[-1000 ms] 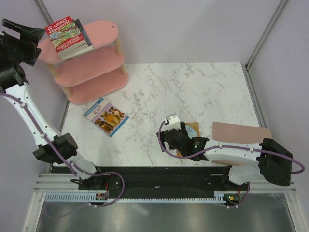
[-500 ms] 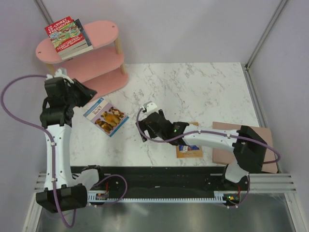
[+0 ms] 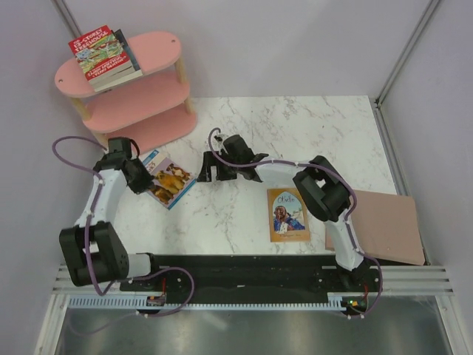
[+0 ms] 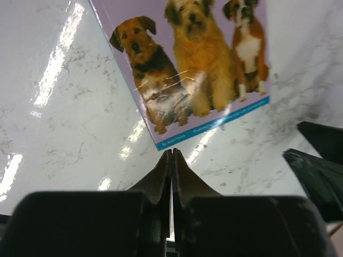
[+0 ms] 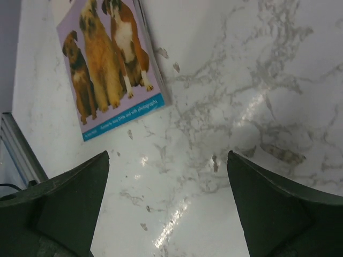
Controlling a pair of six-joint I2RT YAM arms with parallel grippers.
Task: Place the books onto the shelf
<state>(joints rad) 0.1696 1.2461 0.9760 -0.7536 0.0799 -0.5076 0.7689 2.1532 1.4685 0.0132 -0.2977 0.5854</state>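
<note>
Lilac walls close in a white marble surface (image 3: 295, 140), and the pink three-tier shelf (image 3: 151, 81) stands at its far left corner. On the top tier lies a small stack of books, the red cartoon book (image 3: 100, 50) uppermost. We can make out "STOREY" and "TREEHOUSE" on its cover.

The puppy book (image 3: 170, 181) lies flat on the marble near the foot of the shelf. The orange-tan book (image 3: 287, 214) with a blue figure lies well to the right, beside a plain brown board (image 3: 384, 225). Its script title is too small for us to read.

Only the wrist views show the puppy cover closely: three dogs on lilac, and a blue strip with white print we cannot read. Only the top view shows the shelf and the other books.

The left gripper (image 4: 172, 156) has its jaws pressed together, holding nothing. Their tips sit just short of the book's blue-strip edge, and they do not touch it. The right gripper (image 5: 167, 160) has its jaws wide apart over bare marble, with the puppy book up and to the left of the gap.
</note>
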